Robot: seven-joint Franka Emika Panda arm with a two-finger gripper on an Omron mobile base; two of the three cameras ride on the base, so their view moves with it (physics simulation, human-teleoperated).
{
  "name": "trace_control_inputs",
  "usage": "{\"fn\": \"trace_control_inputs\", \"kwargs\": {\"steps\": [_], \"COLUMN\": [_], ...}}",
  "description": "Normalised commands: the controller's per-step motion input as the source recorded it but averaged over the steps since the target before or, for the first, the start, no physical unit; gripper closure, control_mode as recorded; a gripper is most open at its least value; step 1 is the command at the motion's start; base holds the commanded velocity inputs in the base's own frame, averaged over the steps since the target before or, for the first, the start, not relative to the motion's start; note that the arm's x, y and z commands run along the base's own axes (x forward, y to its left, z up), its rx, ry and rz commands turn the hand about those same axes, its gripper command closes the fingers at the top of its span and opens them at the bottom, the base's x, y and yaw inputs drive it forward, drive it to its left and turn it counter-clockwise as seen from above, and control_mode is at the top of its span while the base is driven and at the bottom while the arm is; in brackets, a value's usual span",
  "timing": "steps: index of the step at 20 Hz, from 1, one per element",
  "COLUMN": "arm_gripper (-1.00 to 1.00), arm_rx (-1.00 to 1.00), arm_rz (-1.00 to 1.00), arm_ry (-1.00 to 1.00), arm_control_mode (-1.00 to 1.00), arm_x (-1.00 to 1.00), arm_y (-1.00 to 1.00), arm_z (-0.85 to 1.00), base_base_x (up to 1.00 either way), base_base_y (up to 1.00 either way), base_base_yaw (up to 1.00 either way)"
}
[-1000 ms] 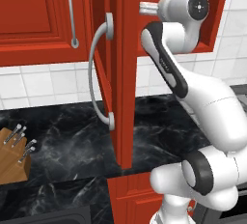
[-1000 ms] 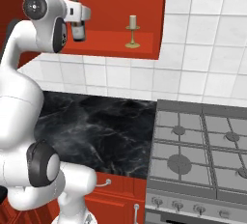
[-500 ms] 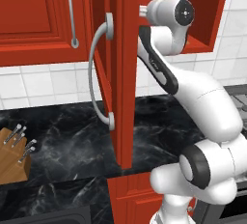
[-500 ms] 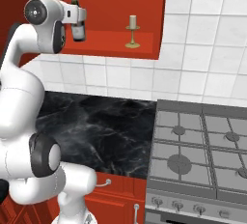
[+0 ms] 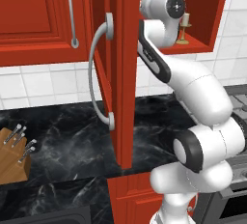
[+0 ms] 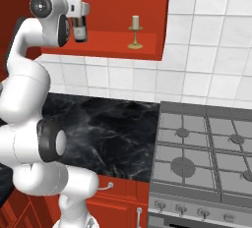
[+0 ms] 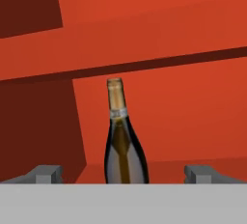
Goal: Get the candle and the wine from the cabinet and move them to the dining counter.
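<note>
The wine (image 7: 119, 121), a dark bottle with a gold-foil neck, stands upright on the shelf of the open red cabinet (image 6: 123, 41). In the hand view it is straight ahead, centred between my gripper's (image 7: 124, 175) two fingertips (image 7: 46, 174), which are spread wide and do not touch it. In the right base view my gripper (image 6: 82, 11) is at the height of the body of the wine (image 6: 80, 29). The candle (image 6: 136, 29), a cream stub in a brass stick, stands to the bottle's right on the same shelf. The candle (image 5: 184, 25) also appears past my wrist.
The cabinet's open door (image 5: 120, 73), with its long curved handle (image 5: 99, 68), juts out over the black marble worktop (image 6: 108, 128) left of my arm. A knife block (image 5: 12, 155) sits at the far left. A gas stove (image 6: 206, 148) lies to the right.
My wrist has swung left and the hand has closed in on the wine at the height of its body. The jaws stay wide; bottle and candle have not moved.
</note>
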Motion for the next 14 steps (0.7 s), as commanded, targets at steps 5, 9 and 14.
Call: {"fn": "trace_control_inputs", "kwargs": {"steps": [5,9,14], "arm_gripper": [-1.0,-1.0,-1.0], "arm_rx": [0.0,0.0,0.0], "arm_rz": [0.0,0.0,0.0], "arm_ry": [0.0,0.0,0.0], "arm_control_mode": [-1.0,-1.0,-1.0], "arm_x": [0.28,0.24,0.15], "arm_y": [0.02,0.0,0.01], "arm_z": [0.0,0.0,0.0], "base_base_x": [0.0,0.0,0.0], "base_base_y": [0.0,0.0,0.0], "base_base_yaw": [0.0,0.0,0.0]}}
